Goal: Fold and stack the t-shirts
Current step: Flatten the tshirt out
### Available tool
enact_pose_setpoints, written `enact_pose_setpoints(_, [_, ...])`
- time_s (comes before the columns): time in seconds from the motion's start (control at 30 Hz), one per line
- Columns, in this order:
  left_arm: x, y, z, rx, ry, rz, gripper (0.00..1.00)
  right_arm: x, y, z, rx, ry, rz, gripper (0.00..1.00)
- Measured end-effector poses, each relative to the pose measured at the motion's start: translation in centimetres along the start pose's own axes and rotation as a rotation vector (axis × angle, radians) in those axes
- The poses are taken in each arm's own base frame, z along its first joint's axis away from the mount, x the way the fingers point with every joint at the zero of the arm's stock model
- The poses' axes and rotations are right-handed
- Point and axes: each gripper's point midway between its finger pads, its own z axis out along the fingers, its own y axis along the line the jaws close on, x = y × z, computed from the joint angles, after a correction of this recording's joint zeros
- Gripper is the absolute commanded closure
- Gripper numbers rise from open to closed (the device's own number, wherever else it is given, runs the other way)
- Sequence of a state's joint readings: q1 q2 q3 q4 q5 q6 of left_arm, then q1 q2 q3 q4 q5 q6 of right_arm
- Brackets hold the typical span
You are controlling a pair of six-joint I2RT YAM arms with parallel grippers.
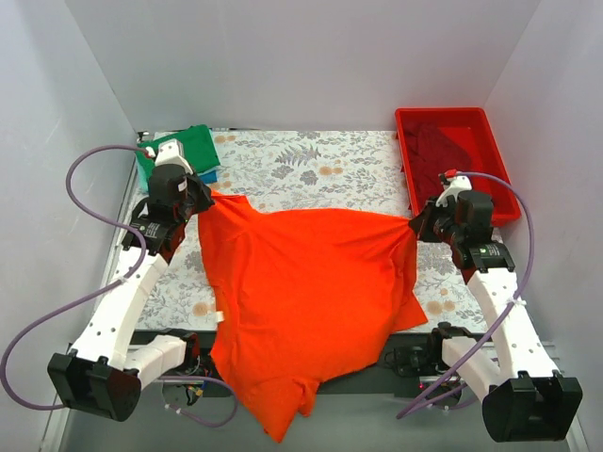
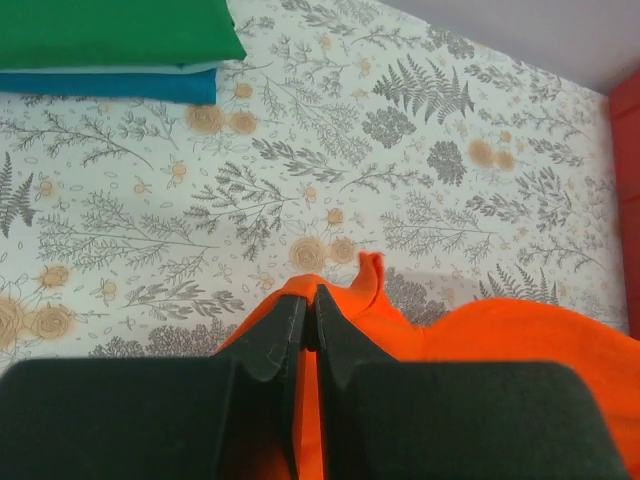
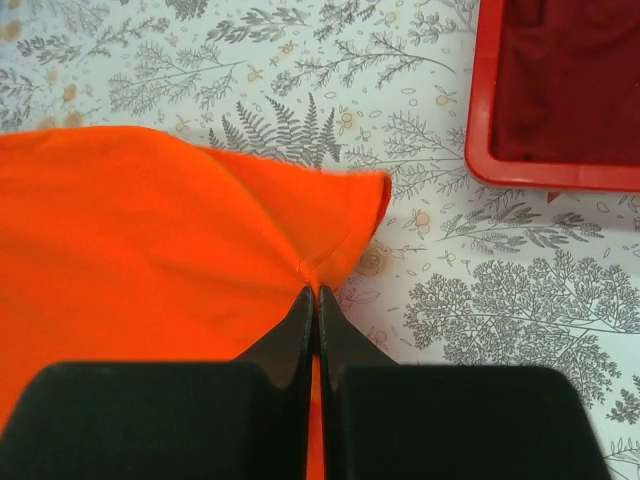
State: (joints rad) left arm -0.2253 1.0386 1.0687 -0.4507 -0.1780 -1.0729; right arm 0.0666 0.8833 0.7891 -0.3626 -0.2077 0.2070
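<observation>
White walls close in on three sides of a desk covered in a grey fern print with small tan flowers. I see the orange shirt spread loosely across the middle of it. Its upper edge is pulled taut between my two arms and its lower part spills over the near edge between the arm bases. My left tool is pinched narrow on a fold at the shirt's far left corner, fingers almost touching with cloth between them. My right tool is clamped the same way on the shirt's right edge, just below a small curled flap of fabric. At the far left corner of the desk a folded green shirt lies on top of a folded blue shirt, just behind my left arm. At the far right stands a red bin with a dark red shirt crumpled inside it. The bin's near wall is close to my right tool but apart from the orange cloth.
</observation>
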Motion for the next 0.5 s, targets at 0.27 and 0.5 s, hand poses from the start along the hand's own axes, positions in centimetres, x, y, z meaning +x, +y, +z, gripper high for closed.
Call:
enact_pose_setpoints(0.27, [-4.5, -1.9, -2.1, 0.065, -0.117, -0.024, 1.00, -3.7, 0.9, -0.3, -0.019, -0.089, -0.015, 0.99])
enact_pose_setpoints(0.5, [-6.7, -2.1, -5.6, 0.113, -0.224, -0.041, 1.00, -4.0, 2.3, -1.1, -0.089, -0.122, -0.017, 0.99])
